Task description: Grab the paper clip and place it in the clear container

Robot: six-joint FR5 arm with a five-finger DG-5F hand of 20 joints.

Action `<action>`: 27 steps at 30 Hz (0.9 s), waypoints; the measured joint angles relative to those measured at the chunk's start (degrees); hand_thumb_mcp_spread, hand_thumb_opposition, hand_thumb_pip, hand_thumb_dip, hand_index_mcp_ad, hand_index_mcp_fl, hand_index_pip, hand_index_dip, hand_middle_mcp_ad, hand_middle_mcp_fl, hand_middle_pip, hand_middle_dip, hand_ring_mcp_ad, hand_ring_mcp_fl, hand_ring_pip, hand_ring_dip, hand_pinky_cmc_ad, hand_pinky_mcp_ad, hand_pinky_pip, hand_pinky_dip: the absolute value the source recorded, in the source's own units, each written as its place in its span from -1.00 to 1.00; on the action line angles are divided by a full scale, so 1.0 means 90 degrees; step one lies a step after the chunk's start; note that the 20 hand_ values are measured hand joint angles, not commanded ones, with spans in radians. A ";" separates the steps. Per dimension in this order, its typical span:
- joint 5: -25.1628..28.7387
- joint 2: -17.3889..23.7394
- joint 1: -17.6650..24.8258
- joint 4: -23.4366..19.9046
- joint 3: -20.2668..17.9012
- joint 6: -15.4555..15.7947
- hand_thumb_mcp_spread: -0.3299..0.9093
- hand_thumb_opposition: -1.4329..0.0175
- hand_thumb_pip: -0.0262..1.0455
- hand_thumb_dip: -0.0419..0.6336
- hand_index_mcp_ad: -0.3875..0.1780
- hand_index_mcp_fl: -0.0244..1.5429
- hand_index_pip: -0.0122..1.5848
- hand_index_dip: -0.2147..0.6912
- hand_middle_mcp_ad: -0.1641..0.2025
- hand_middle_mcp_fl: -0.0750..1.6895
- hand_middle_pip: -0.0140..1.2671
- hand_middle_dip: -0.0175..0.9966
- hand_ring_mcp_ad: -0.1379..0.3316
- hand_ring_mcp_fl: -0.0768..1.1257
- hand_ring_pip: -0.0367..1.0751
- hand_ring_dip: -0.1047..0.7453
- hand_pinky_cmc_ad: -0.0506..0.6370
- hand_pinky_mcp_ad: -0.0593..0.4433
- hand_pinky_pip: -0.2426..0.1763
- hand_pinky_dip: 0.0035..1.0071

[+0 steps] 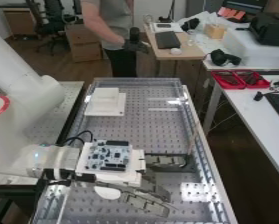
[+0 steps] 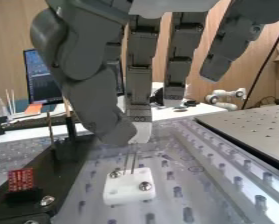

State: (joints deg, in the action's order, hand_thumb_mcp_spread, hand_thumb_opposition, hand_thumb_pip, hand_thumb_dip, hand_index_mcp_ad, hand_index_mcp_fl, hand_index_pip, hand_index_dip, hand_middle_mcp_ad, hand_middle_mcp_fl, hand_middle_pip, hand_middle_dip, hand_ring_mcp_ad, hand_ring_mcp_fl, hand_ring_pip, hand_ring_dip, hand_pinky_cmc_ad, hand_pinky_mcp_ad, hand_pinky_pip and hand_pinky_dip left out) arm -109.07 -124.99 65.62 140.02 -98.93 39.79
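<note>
Paper clip (image 2: 134, 163) (upright) seemingly in hand (image 1: 148, 200).

The hand (image 1: 148, 202) has matt, plastic-looking casings. The white block (image 2: 123, 193) appears smooth plastic; its screws (image 2: 145, 186) are shiny metal. The tabletop (image 1: 164, 131) presents a glossy finish. The wall (image 2: 8, 32) appears wood-panelled.

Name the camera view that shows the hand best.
The wrist view: it shows the hand close up, thumb and a finger pinching the thin paper clip above a white block. The high view shows the hand from above, farther off, beside the circuit board.
</note>
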 joint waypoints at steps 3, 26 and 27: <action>-0.0059 -0.0036 -0.0027 0.0004 0.0033 0.0000 0.61 -0.29 0.29 0.01 -0.19 -0.84 -0.76 -0.90 -0.83 -0.14 0.19 0.46 -0.26 -0.22 -0.65 0.43 0.39 0.15 0.40 -0.62; -0.0287 -0.0221 -0.0117 -0.0002 0.0177 0.0007 0.60 -0.30 0.29 0.01 -0.23 -0.85 -0.75 -0.90 -0.84 -0.14 0.23 0.45 -0.26 -0.20 -0.66 0.43 0.39 0.15 0.40 -0.62; -0.0298 -0.0228 -0.0119 0.0007 0.0191 0.0008 0.59 -0.30 0.29 0.01 -0.23 -0.84 -0.75 -0.90 -0.84 -0.12 0.23 0.46 -0.26 -0.20 -0.66 0.43 0.39 0.15 0.40 -0.62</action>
State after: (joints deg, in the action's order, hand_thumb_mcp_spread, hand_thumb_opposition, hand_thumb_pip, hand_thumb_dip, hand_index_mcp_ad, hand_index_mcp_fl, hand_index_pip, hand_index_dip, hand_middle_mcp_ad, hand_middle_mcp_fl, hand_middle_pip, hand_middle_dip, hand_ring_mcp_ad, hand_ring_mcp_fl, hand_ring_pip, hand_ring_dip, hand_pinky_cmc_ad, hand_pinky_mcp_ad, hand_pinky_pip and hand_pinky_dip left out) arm -111.75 -127.04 64.55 140.09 -97.21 39.86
